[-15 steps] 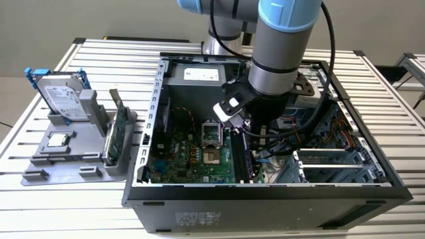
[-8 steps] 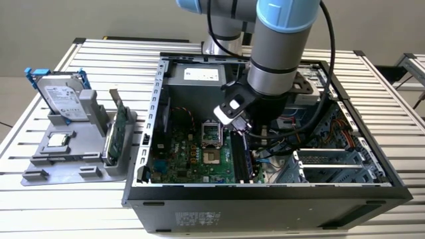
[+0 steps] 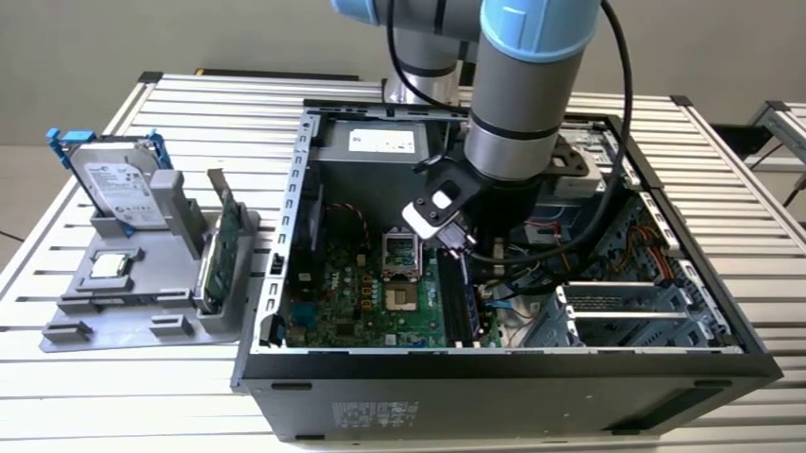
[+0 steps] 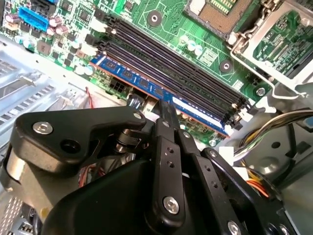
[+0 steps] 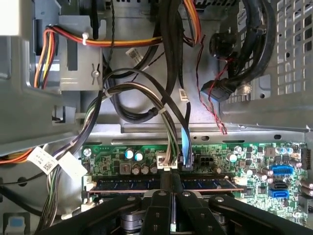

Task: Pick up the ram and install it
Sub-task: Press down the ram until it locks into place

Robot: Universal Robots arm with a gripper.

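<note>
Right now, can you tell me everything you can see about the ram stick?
The ram is a long, thin blue-green circuit board with a pale label strip along its face. It stands on its long edge in the outermost of the black memory slots on the green motherboard, inside the open computer case. In the first wrist view it shows as a narrow strip with dark chips. The black pincer sits right at its top edge, fingers close together around it.

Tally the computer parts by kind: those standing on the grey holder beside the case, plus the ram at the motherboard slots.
Hard drive: 1
Expansion card: 1
Processor chip: 1
Ram stick: 1
Total: 4
</note>
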